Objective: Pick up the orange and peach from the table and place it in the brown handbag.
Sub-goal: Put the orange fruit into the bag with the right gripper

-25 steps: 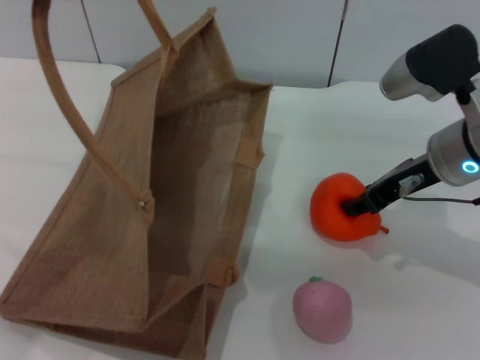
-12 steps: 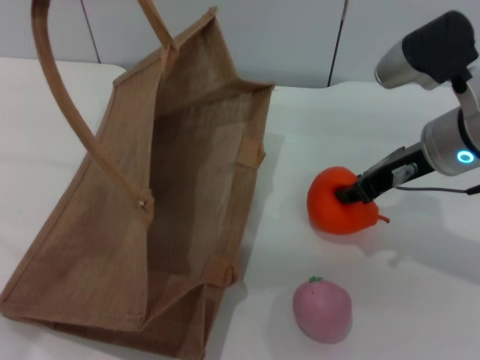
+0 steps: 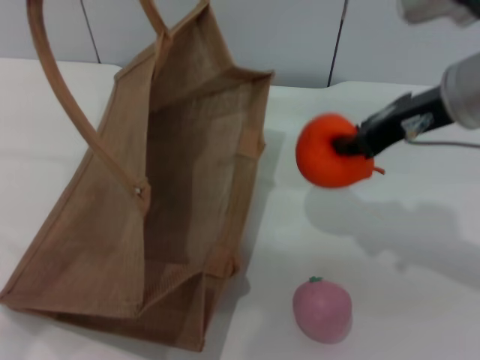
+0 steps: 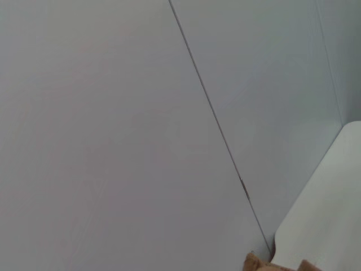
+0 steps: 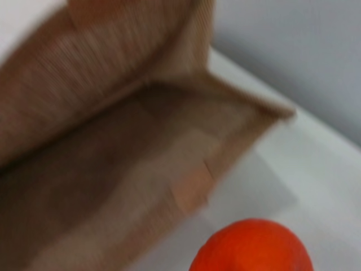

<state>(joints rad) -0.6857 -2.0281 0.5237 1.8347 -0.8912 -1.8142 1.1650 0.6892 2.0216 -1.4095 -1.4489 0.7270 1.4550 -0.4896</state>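
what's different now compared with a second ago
The right gripper, shut on the orange, has lifted it off the table and carried it a little toward the brown handbag. The peach lies where it was, and the handbag has shifted slightly.

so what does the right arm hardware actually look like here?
The right gripper has slim black fingers on a black, tapering body. Behind it sits a light grey, rounded wrist link, with a thin dark cable trailing off it. The left arm is out of view.
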